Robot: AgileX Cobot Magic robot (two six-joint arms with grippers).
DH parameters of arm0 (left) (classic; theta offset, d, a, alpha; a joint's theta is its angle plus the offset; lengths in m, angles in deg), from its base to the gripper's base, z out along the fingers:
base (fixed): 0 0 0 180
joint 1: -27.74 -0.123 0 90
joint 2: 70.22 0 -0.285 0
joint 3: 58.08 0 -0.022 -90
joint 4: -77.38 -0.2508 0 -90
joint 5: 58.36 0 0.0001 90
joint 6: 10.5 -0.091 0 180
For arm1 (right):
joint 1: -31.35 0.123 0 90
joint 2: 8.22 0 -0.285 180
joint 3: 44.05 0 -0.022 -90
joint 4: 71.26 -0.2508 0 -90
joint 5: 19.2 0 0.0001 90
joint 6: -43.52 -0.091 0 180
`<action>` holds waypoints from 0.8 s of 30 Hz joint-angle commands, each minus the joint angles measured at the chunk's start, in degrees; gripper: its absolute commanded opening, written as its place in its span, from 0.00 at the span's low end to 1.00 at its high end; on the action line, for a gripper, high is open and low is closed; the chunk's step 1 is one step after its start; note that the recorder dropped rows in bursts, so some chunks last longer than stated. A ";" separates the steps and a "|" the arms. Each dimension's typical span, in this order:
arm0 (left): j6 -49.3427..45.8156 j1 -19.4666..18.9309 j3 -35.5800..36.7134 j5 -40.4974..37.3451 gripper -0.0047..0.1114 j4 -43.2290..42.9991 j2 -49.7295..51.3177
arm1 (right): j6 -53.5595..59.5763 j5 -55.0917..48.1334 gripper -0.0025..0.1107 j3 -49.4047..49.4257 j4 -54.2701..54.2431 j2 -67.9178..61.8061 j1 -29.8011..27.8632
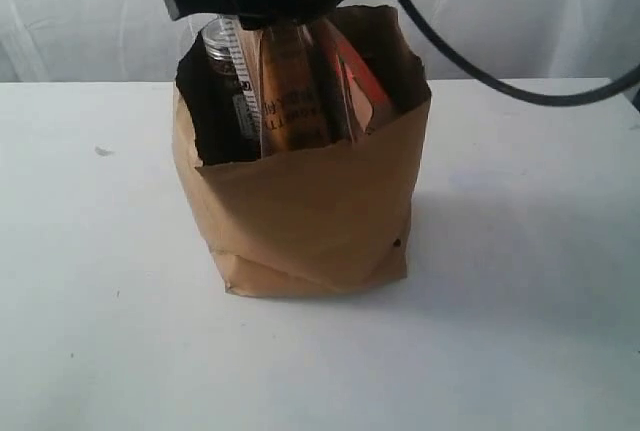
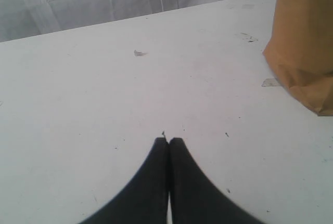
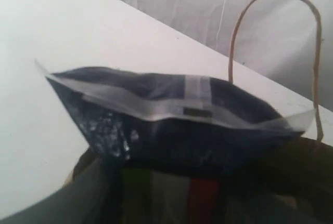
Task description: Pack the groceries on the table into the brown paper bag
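The right gripper [image 1: 285, 11] sits directly above the mouth of the brown paper bag [image 1: 300, 211]. Its dark body spans the bag's top edge in the exterior view, and a black cable trails away from it. Under it a long brown-blue spaghetti pack [image 1: 290, 91] stands upright in the bag with its upper end reaching the gripper. In the right wrist view the sealed, dark end of the pack [image 3: 171, 115] fills the frame close to the camera. The fingertips themselves do not show, but the gripper is clamped on the pack.

Inside the bag, beside the spaghetti pack and toward the bag's left wall, is a clear jar [image 1: 222, 51] with a white label strip. On the pack's other side a brown-orange pouch [image 1: 362, 86] leans against the bag's right wall. One thin cord handle [image 3: 276, 42] of the bag arches up behind the pack in the right wrist view.

The bag stands on the white table [image 1: 520, 301].

The left gripper [image 2: 168, 140] is well apart from the bag, low over bare tabletop [image 2: 104, 104]. Its two dark fingers are pressed together with nothing between them. The bag's lower corner [image 2: 304, 52] shows at the edge of that view.
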 commanded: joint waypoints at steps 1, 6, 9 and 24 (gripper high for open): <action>0.07 -0.18 0.24 0.17 0.04 0.03 -0.29 | -1.70 -0.32 0.02 2.36 -0.29 0.21 0.05; 0.07 -0.18 0.24 0.17 0.04 0.03 -0.29 | -1.70 1.66 0.02 2.36 0.93 3.11 0.05; 0.07 -0.18 0.24 0.17 0.04 0.03 -0.29 | -1.70 1.77 0.02 2.36 0.93 4.58 0.05; 0.07 -0.18 0.24 0.17 0.04 0.03 -0.29 | -1.25 12.35 0.02 -0.97 -7.96 5.87 0.05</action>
